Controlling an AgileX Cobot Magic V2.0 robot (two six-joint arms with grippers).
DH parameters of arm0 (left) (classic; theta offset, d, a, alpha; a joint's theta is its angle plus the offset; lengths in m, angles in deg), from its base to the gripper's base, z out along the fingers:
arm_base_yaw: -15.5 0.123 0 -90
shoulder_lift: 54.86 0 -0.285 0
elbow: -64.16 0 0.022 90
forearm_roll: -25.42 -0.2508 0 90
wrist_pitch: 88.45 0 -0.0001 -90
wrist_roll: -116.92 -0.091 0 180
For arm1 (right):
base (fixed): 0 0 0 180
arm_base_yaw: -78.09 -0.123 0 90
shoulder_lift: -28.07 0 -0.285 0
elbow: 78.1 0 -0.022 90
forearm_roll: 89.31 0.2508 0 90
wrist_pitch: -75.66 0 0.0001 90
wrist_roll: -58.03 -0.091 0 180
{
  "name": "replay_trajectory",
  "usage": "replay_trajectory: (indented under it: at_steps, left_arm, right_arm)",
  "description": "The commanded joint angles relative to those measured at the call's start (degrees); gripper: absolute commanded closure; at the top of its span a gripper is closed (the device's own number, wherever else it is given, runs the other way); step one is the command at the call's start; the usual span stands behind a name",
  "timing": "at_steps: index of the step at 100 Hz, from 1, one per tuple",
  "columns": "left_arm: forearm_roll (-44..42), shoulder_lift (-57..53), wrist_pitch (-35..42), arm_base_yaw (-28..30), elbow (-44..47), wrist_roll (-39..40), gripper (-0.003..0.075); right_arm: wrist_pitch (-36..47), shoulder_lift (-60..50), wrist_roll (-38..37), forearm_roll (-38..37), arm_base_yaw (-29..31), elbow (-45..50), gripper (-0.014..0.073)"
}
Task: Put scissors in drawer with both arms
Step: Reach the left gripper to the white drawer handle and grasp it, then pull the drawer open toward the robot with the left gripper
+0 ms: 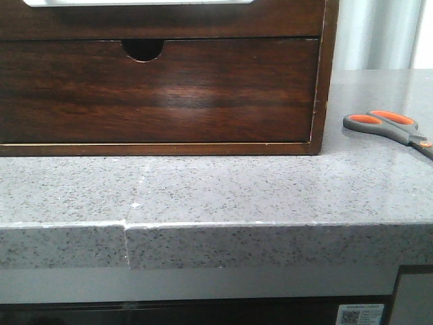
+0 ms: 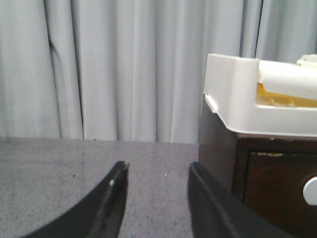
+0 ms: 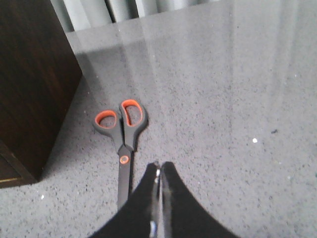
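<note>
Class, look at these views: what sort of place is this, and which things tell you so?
Probably an indoor robot test bench: a speckled grey stone countertop holding a dark wooden drawer cabinet and scissors, with pale curtains behind.

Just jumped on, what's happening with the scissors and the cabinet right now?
Nothing is held yet. The scissors lie flat on the stone counter, to the right of the wooden cabinet, blades closed. The right gripper hangs above them, just beside the blades, fingers together and empty. The left gripper is open, over the counter by the cabinet's other side. The drawer looks shut.
</note>
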Motion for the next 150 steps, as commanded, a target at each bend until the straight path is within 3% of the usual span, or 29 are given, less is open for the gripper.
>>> replay_trajectory:
  at_steps: [1,11,19,48,76,127,150]
  left_arm:
    - [-0.1,1.8,8.1,-0.4,-2.0,0.0,0.0300]
    - [-3.4,3.1,9.9,-0.6,-2.0,0.0,0.0301]
    - [-11.3,4.4,10.4,-2.4,-2.0,0.0,0.0301]
    - [-31.4,12.4,16.7,-15.1,-2.0,0.0,0.0301]
    - [-47.0,24.1,16.9,-23.8,-3.3,0.0,0.0301]
    - [-63.8,35.5,16.2,-26.0,-12.1,0.0,0.0301]
    - [-65.3,38.3,16.4,-26.4,-14.7,0.0,0.0301]
  right_arm:
    - [3.0,0.9,0.2,0.0,0.4,-2.1,0.0654]
    - [2.8,0.9,0.2,0.0,0.4,-1.3,0.0654]
    - [2.8,0.9,0.2,0.0,0.3,-0.6,0.0654]
    - [2.8,0.9,0.2,0.0,0.3,-0.5,0.0654]
    - [2.8,0.9,0.2,0.0,0.3,-0.5,0.0654]
    - [2.8,0.9,0.2,0.0,0.3,-0.5,0.0654]
    - [2.8,0.9,0.2,0.0,0.3,-0.5,0.0654]
